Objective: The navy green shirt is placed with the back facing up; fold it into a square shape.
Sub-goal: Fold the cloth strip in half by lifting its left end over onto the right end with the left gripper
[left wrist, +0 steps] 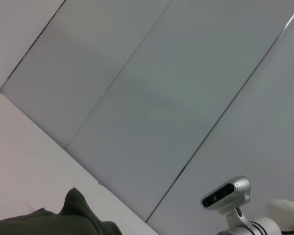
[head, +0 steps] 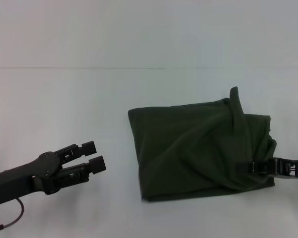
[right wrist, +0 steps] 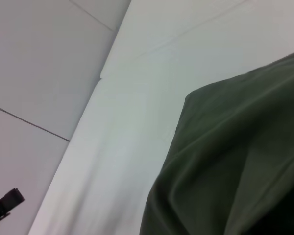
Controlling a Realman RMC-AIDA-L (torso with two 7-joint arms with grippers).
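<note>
The navy green shirt [head: 198, 148] lies folded into a rough rectangle on the white table [head: 64, 109], right of centre, plain side up. A small peak of cloth stands up at its far right corner. Its creases run toward my right gripper [head: 257, 167], which is closing on the shirt's right edge, fingertips buried in the cloth. My left gripper [head: 93, 155] hovers at the lower left, well clear of the shirt, open with nothing between its fingers. The left wrist view shows only a corner of the shirt [left wrist: 81, 220]. In the right wrist view the shirt [right wrist: 235, 166] fills the lower right of the frame close up.
The table's far edge meets a pale wall [head: 149, 29]. Bare table surface extends left of the shirt and behind it. The right arm's wrist camera [left wrist: 228, 193] shows in the left wrist view.
</note>
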